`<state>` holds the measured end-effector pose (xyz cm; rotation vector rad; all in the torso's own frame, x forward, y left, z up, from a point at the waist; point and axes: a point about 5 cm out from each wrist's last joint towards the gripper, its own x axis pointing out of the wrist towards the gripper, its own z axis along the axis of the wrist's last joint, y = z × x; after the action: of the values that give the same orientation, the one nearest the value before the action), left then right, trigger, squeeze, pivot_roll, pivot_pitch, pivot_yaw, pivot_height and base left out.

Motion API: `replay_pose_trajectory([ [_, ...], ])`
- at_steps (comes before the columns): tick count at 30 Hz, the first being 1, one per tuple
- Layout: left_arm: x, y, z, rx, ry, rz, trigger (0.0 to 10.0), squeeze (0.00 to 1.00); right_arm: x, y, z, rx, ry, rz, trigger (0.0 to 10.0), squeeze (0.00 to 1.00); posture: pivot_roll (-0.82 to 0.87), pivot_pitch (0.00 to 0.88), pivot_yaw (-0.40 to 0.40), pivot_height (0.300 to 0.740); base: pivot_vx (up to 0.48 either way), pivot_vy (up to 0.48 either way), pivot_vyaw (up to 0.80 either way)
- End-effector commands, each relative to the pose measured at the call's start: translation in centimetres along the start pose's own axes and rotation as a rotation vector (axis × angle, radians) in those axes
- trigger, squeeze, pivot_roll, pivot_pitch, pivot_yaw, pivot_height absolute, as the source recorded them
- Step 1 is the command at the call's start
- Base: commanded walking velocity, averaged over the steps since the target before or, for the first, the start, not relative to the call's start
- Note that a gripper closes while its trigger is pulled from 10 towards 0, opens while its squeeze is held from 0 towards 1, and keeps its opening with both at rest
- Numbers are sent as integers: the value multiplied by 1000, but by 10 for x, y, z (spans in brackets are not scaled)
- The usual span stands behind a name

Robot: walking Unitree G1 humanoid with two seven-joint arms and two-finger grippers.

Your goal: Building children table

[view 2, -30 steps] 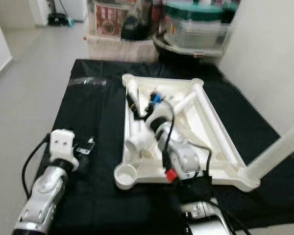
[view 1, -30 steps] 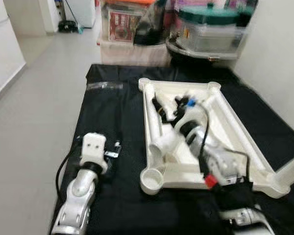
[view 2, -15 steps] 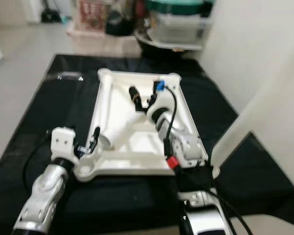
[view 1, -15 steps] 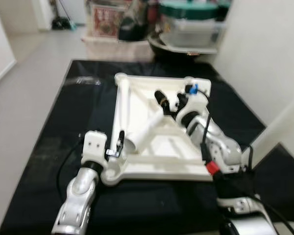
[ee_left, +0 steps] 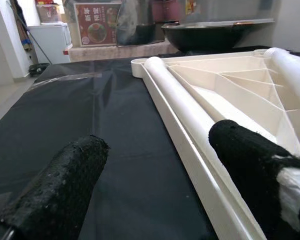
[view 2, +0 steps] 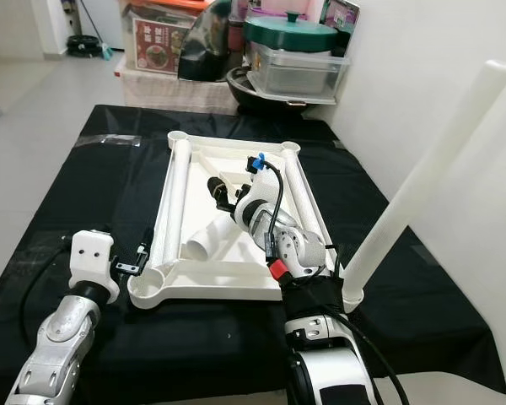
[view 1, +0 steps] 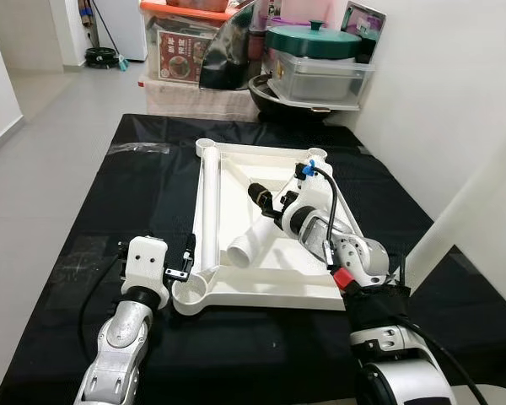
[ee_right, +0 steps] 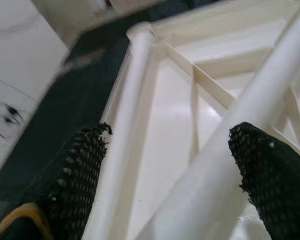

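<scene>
1. While the tabletop (view 1: 270,278) lies upside down on the black counter (view 1: 143,194), one leg (view 2: 430,181) already stands upright in its near right corner socket; a loose leg (view 1: 274,221) lies slantwise inside the frame and another leg (view 1: 206,211) lies along the left rail.
2. Right gripper (view 1: 266,200) reaches over the slanted leg. Its fingers (ee_right: 267,175) are spread wide to either side of the tube, not closed on it; judged a grasp in preparation.
3. Left gripper (view 1: 185,263) sits at the near left corner, just beside the empty socket (view 1: 189,291). Fingers (ee_left: 60,185) wide open, holding nothing; one lies over the rim, one over the counter.
4. Risk: the leg is a smooth round tube. If the fingers close off centre, it likely rolls away or squirts out.
5. Risk: a grip near the upper end leaves the long lower part unsupported; it may droop and snag a rib on lifting.
6. Risk: the tray is light. A push from either arm could slide it on the cloth and tip the standing leg.
</scene>
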<state>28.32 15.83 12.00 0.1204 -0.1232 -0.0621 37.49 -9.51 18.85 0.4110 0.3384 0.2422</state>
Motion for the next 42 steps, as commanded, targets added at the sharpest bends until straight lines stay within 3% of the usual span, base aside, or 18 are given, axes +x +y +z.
replay_pose_trajectory([
  [1, 0, -6, -5, 1, 23, -18, 10000, 0, 4, -6, -1, -30, 48, -46, 10000, 0, 10, 0, -157, 740, 0, 0, 0],
  [7, -2, -5, -8, 3, 36, -11, 10000, 0, 12, -10, -7, -58, 102, -109, 10000, 0, 11, 0, -168, 740, 0, 0, 0],
  [9, -3, -5, -9, 3, 40, -5, 10000, 0, 17, -7, -13, -28, 136, -134, 10000, 0, 11, 0, -168, 740, 0, 0, 0],
  [21, -2, -3, -13, 12, 54, 11, 10000, 0, 27, 12, -46, -51, 292, -145, 10000, 0, 7, 0, -187, 740, 0, 0, 0],
  [27, -1, -6, -13, 14, 59, 14, 10000, 0, 27, 6, -61, -73, 351, -162, 10000, 0, 9, 0, -195, 740, 0, 0, 0],
  [28, -1, -6, -13, 14, 59, 16, 10000, 0, 27, 2, -64, -65, 355, -164, 4980, 0, 10, 0, -197, 740, 0, 0, 0],
  [29, -1, -6, -13, 14, 59, 16, 10000, 0, 27, 2, -64, -65, 355, -164, 4980, 0, 10, 0, -197, 740, 0, 0, 0],
  [30, -2, -6, -14, 14, 61, 18, 10000, 0, 26, -2, -66, -53, 354, -164, 0, 0, 8, 0, -196, 740, 0, 0, 0],
  [34, -4, -5, -18, 19, 74, 24, 10000, 0, 24, -15, -70, -13, 357, -165, 0, 0, 7, 0, -194, 740, 0, 0, 0],
  [42, -2, -4, -17, 25, 76, 25, 10000, 0, 22, -22, -72, 3, 364, -178, 0, 0, 9, 0, -189, 740, 0, 0, 0],
])
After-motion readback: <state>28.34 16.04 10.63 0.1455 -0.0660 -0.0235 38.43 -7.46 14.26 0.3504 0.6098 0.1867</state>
